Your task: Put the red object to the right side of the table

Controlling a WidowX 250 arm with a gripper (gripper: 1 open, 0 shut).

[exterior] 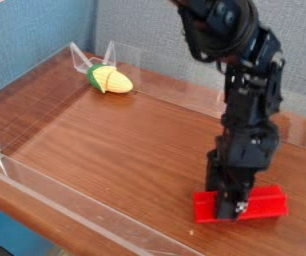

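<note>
Black claw (229, 207) points steeply down, its jaws pressed onto the middle of the bright red elongated rectangular plastic block (259, 206). Block lies flat on the dark reddish-brown wood-grain desk (116, 140), crosswise under the claw, 1 end showing to each side of it. Low clear acrylic wall (109, 228) runs along the near left edge, to the left of the claw. Yellow-green corn toy (110, 79) sits well apart, far back and to the left of the claw.

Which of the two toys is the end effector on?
The red object, at the table's near right. The corn toy lies far off, untouched.
</note>
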